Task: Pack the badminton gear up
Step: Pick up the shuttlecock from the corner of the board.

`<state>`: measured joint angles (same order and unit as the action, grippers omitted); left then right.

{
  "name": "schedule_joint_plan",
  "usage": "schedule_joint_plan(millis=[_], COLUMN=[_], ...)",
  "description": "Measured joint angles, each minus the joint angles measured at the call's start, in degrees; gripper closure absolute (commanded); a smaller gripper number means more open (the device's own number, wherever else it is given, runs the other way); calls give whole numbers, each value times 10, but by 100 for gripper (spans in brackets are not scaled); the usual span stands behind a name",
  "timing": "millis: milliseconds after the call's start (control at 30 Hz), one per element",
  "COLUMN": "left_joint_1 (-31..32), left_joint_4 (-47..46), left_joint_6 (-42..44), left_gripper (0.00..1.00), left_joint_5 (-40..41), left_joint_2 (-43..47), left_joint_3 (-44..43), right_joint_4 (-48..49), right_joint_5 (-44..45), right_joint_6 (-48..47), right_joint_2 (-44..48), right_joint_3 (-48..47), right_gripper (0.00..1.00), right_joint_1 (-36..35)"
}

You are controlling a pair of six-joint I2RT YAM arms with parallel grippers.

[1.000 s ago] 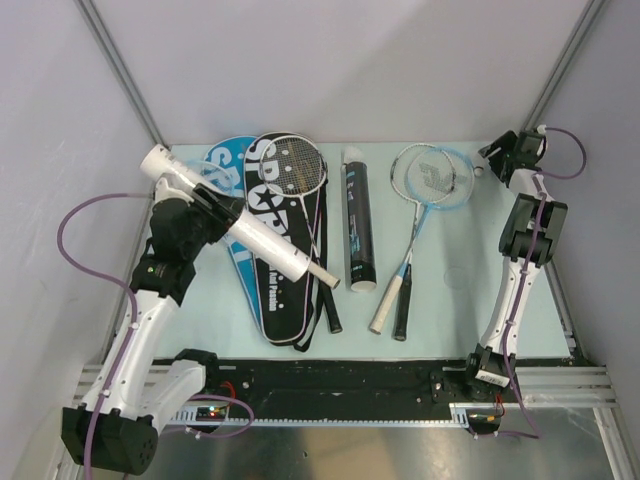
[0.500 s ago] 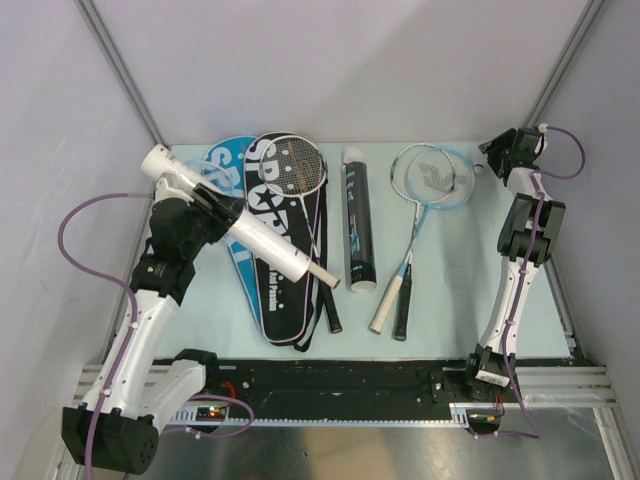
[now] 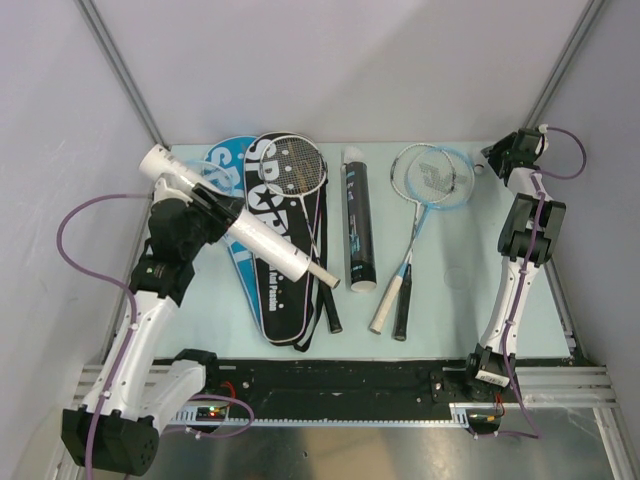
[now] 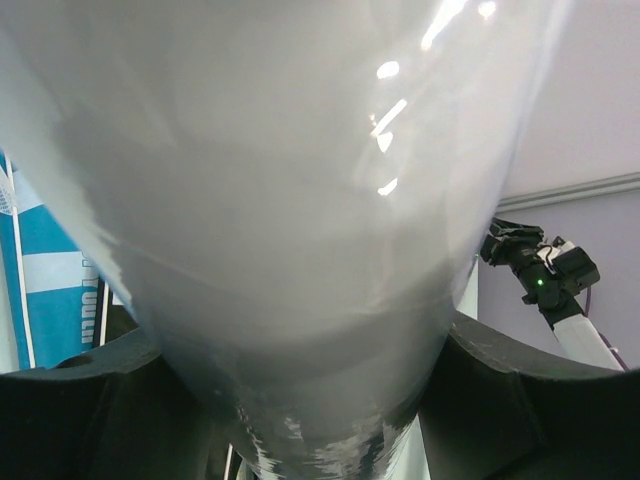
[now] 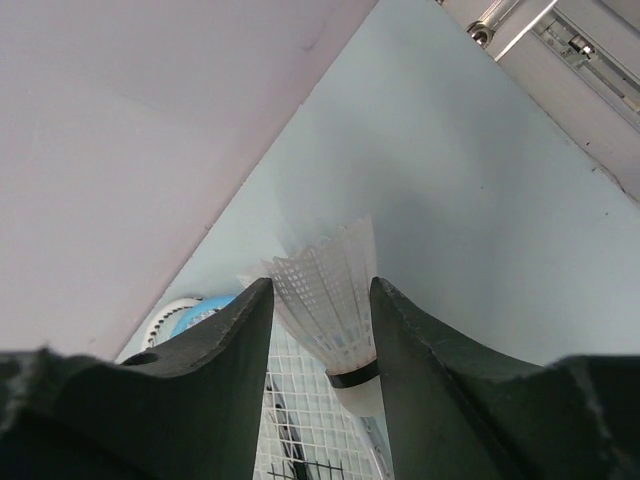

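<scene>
In the upper left of the top view, the left gripper clamps the white tube, which slants above the table. At upper right, the right gripper is closed against both sides of a shuttlecock.

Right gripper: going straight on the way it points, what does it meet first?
The shuttlecock, sitting between the right gripper's fingers; beyond it, probably the table, though depth is unclear.

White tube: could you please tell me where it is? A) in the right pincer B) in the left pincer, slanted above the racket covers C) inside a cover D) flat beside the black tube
B: the left pincer clamps the white tube aslant over the racket covers.
</scene>
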<state>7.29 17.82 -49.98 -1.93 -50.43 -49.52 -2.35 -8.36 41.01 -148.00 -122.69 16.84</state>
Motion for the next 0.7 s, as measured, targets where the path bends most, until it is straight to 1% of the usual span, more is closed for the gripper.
schedule_joint_plan(millis=[100,167,267,367,533,700], left_joint_1=[0,0,0,-1,-1,-1], left_joint_4=[0,0,0,0,0,0], left_joint_6=[0,-1,-2,-6,-13,-16], left_gripper=[49,48,48,48,48,48], left_joint_5=[-1,-3,-4,-8,-13,-13], left_joint_2=[5,10,18,26,45,68], left_joint_3=[0,0,0,1,7,28], right_joint_4=[2,10,22,31,37,8], right_joint_5=[1,1,1,2,25,66], right_joint_6=[-11,-20,-35,-53,-91,-100], right_joint_2=[2,12,45,96,234,377], right_joint_3=[6,31,94,170,327,441], right_gripper=[55,58,60,61,62,62], right_joint_1=[0,1,4,7,9,-1])
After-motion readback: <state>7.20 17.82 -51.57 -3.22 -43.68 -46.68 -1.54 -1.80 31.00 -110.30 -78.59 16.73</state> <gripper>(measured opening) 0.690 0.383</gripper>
